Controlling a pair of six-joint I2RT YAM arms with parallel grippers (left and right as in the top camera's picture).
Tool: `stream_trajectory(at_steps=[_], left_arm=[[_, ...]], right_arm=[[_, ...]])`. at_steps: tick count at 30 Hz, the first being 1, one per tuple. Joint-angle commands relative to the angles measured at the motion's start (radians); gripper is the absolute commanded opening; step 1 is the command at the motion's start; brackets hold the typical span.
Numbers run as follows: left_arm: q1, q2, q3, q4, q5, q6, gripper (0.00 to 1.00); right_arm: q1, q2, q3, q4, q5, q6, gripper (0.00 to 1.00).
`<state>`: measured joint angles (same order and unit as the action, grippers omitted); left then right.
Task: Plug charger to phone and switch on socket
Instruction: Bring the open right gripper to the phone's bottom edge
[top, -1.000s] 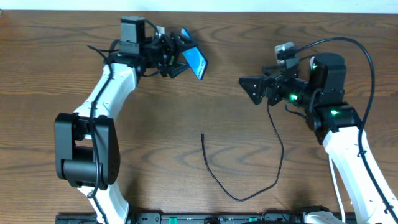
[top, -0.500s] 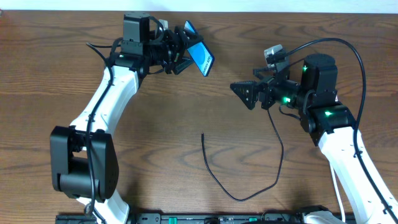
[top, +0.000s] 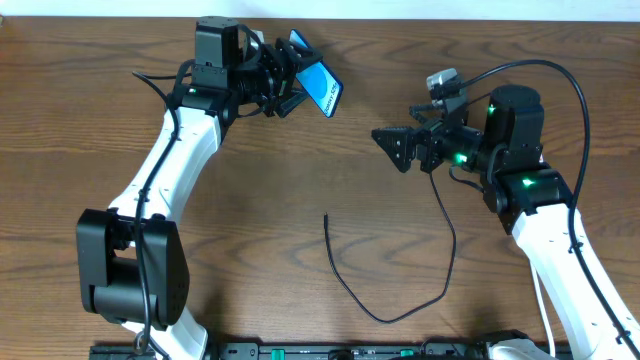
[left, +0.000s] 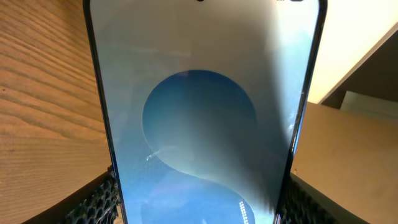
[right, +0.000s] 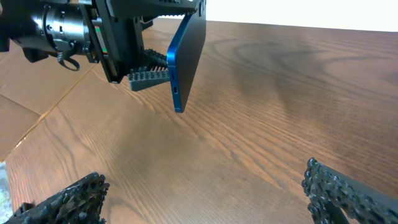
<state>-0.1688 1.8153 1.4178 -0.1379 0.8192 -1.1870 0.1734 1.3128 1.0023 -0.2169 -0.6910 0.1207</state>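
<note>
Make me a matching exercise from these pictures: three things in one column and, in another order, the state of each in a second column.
1. black-framed smartphone with blue screen
2. long thin black charger cable
3. right gripper

a. open, holding nothing
b. clamped in the left gripper, off the table
c. free end lying on the wooden table

Pairs: 1-b, 2-c, 3-a

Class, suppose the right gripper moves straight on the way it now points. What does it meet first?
Most likely the phone, held edge-on by the left gripper. Depth is unclear; the right gripper might pass just beneath it.
</note>
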Motion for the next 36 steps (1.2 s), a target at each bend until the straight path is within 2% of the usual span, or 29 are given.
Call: stream_trajectory(at_steps=[1,8,13,23,36], left_arm=[[-0.001,-0.047,0.003,0.009,-0.002,-0.031,0.07],[-0.001,-0.058,0.003,0.009,-0.002,-0.091,0.07],[-0.002,-0.073,0.003,0.008,-0.003,-0.135,0.07],[-0.048,-0.092,0.003,-0.004,-0.002,-0.159,0.07],[-0.111,-0.153,0.003,-0.04,-0.034,-0.158,0.07]], right_arm=[[0.005,-0.003,0.024,0.015,0.005,0.078,0.99],[0.011,-0.003,0.024,0.061,0.004,0.206,0.99],[0.05,-0.003,0.024,0.096,0.018,0.207,0.93],[0.144,-0.003,0.024,0.096,0.164,0.2,0.98],[0.162,0.0,0.024,0.099,0.222,0.193,0.93]])
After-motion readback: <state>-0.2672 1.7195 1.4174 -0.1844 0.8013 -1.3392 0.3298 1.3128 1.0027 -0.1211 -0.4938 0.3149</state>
